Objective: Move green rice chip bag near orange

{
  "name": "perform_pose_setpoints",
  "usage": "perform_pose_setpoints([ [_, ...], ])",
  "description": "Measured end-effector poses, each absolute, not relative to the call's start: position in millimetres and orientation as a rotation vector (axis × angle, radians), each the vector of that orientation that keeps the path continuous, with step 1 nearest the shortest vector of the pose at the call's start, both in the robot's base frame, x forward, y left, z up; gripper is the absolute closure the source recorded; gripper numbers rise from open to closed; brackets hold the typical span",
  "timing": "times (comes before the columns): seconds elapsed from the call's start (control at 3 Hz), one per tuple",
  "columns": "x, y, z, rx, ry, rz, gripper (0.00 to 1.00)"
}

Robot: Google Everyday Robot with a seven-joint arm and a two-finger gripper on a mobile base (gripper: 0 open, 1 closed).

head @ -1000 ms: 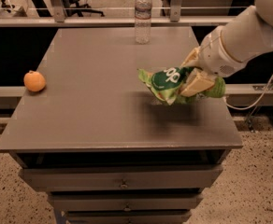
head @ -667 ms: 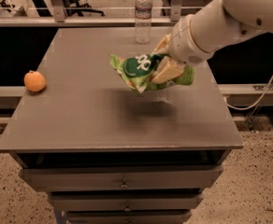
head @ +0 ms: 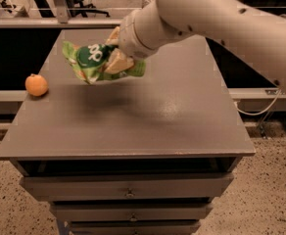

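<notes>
Clamping with the gripper (head: 114,58) onto the green rice chip bag (head: 90,61), holding it in the air above the table (head: 157,124), left of middle, well apart from the orange (head: 36,84) near the left edge. Hiding most of the gripper behind crumpled bag and arm (head: 197,13); showing white lettering on a dark green circle, tilted, not fully readable.
</notes>
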State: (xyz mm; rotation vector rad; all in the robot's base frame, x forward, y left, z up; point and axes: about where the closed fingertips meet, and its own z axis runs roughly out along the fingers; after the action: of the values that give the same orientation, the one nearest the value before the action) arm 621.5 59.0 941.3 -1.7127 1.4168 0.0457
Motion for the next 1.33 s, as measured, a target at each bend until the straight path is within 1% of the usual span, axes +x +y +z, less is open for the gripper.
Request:
perform_pose_setpoints([
  [0.33, 645, 99, 932, -1.689, 1.386, 0.024, 1.00],
  [0.67, 661, 124, 922, -1.673, 1.376, 0.016, 1.00],
  [1.33, 673, 148, 893, -1.674, 1.392, 0.035, 1.00],
])
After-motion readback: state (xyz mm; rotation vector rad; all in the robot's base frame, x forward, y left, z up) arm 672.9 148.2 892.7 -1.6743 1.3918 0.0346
